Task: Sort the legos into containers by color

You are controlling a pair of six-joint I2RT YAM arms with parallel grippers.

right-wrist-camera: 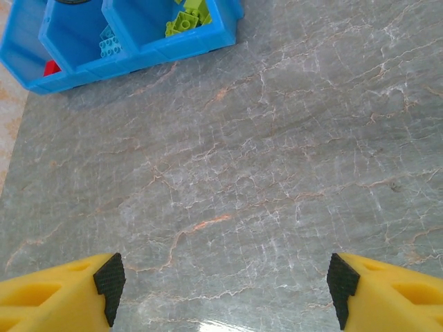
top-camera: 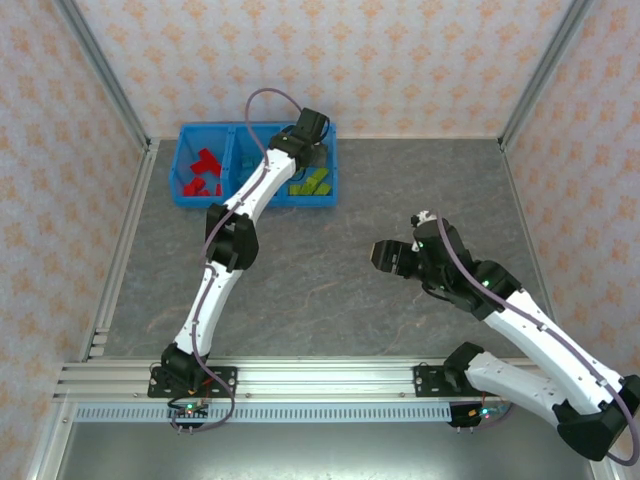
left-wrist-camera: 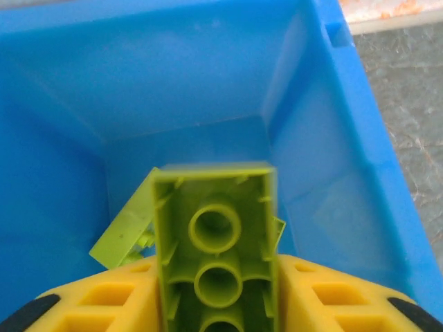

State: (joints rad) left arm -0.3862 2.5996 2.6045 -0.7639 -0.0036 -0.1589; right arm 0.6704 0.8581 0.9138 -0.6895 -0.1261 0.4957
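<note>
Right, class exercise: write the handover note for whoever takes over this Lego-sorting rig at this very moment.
Left gripper: over the blue bin's right compartment, jaws opening to release a lime green brick, still between them.
Right gripper: jaws open, nothing between them, above the table.
Done: red bricks in the left compartment, light blue bricks in the middle, other green bricks on the right.
Left: finish releasing the brick. I see no loose bricks on the table.
</note>
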